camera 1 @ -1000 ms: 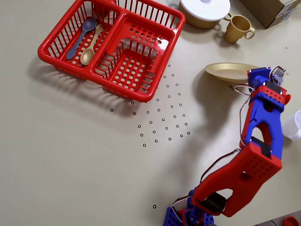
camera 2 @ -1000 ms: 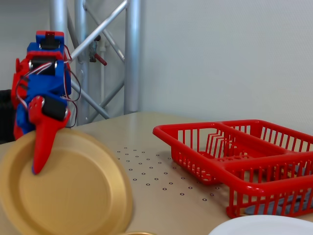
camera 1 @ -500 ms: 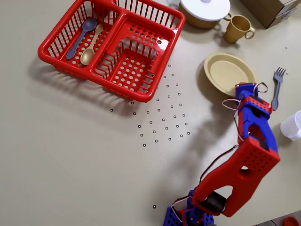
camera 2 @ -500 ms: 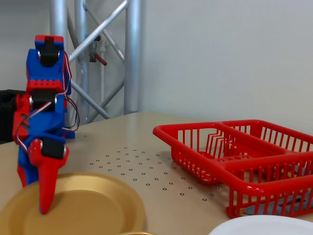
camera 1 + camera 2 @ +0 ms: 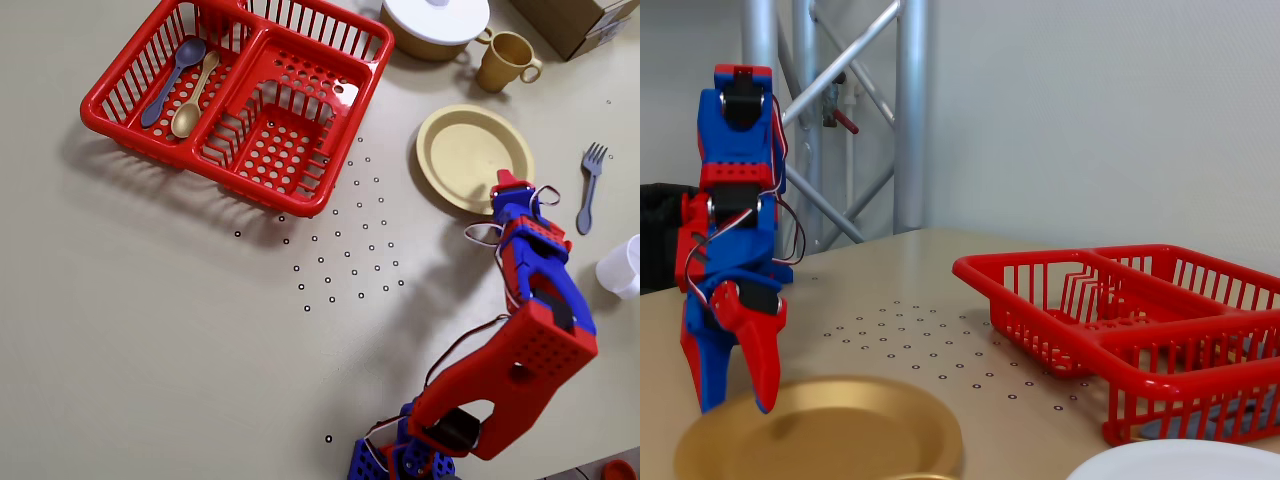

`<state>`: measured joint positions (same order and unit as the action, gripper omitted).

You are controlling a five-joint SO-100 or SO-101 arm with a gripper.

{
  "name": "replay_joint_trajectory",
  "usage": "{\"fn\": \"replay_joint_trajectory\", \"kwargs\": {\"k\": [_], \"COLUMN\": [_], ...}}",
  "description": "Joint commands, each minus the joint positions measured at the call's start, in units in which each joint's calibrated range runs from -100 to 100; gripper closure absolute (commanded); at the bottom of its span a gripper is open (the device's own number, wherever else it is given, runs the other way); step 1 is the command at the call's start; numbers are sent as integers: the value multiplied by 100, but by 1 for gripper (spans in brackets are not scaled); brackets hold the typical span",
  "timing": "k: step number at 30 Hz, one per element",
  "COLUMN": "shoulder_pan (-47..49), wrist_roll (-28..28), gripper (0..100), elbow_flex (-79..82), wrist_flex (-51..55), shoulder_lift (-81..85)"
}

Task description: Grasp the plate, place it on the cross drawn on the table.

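My gripper (image 5: 735, 400) narrowly open over plate (image 5: 830, 430) rim, near bench right edge; shallow rim may slip out.

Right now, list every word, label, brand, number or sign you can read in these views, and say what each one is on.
None: no readable text appears in either view.
The cardboard box at the overhead view's top right shows no legible print.
The plate, red dish rack, cup and claw are plain.
The dots on the table are ringed marks, not characters.
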<state>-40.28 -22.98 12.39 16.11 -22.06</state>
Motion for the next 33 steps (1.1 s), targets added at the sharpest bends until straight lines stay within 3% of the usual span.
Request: {"fn": "replay_joint_trajectory", "kwargs": {"k": [1,8,12,22,27,33], "shoulder_pan": [-35,-150,37,1430,2312,3102], "wrist_roll": [-49,-337,-200,1421,1656,2295], "gripper": [72,69,73,88,100,100], "elbow_flex": [203,1644,2206,2732,2623,2442], "wrist_flex": [35,19,172,180,180,172], "shoulder_lift": [634,1800,2400,3736,4175,4852]}}
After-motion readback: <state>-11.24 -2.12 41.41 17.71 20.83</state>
